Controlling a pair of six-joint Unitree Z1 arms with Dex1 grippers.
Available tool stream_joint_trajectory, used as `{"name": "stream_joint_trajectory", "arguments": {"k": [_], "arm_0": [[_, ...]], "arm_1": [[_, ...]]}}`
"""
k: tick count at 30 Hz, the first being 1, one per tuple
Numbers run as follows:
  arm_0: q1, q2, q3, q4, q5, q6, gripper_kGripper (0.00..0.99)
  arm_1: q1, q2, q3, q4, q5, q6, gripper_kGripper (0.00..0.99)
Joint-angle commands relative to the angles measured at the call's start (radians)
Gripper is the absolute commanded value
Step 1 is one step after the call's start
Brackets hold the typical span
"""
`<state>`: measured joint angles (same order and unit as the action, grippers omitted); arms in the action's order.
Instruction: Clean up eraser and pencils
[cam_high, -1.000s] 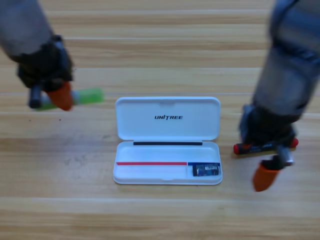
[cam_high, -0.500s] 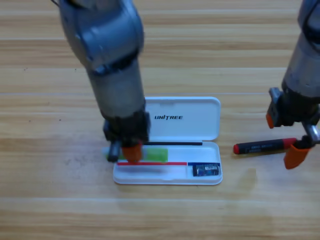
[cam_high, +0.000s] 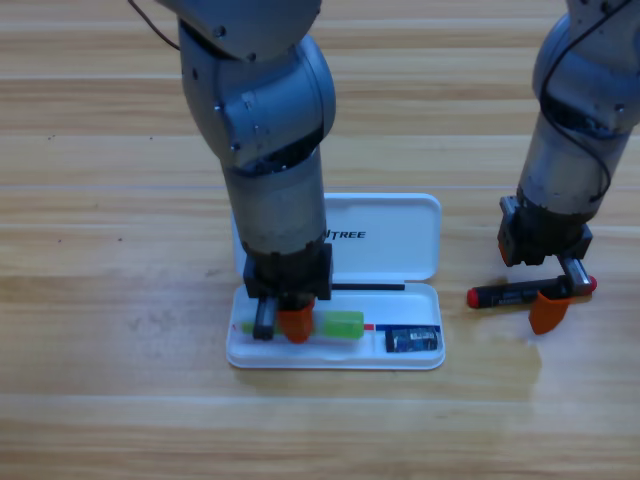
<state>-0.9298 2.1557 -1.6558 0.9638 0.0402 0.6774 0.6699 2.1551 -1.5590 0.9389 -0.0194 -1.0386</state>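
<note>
My left gripper (cam_high: 282, 325) is shut on the white pencil with the green end (cam_high: 342, 325), holding it low over the long compartment of the open white case (cam_high: 400, 225). Whether the pencil touches the tray I cannot tell. The eraser (cam_high: 412, 341), a small dark block, lies in the case's small right compartment. The black pencil with red ends (cam_high: 510, 294) lies on the table just right of the case. My right gripper (cam_high: 548, 300) points down over its right half, hiding part of it.
The case's lid lies flat behind its tray, with the left arm standing over the lid's left part. Bare wooden table (cam_high: 120, 380) surrounds the case on all sides.
The left gripper carried the green-ended pencil from the table's left to the case and lowered it further into the tray. The right gripper came back over the black pencil, which has not moved.
</note>
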Motion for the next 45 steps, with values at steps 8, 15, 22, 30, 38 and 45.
{"name": "stream_joint_trajectory", "arguments": {"k": [8,15,22,30,38,45], "arm_0": [[-0.018,0.067,-0.025,0.000,-0.014,-0.022,0.000],[-0.018,0.075,-0.021,-0.002,-0.014,-0.024,0.000],[-0.018,0.079,-0.004,-0.004,-0.014,-0.036,0.000],[-0.018,0.081,0.010,-0.005,-0.014,-0.038,0.061],[-0.018,0.078,0.014,-0.002,-0.011,-0.044,0.990],[-0.018,0.047,0.019,0.007,-0.006,-0.044,0.990]], "arm_1": [[-0.035,0.118,-0.013,-0.034,-0.039,-0.032,0.626],[-0.036,0.121,0.005,-0.032,-0.037,-0.057,0.000],[-0.036,0.080,0.014,-0.028,-0.033,-0.037,0.000],[-0.036,-0.132,0.056,0.058,0.064,0.038,0.000],[-0.036,-0.170,0.068,0.070,0.067,0.051,0.000],[0.010,-0.202,0.062,0.095,0.096,0.072,0.000]]}}
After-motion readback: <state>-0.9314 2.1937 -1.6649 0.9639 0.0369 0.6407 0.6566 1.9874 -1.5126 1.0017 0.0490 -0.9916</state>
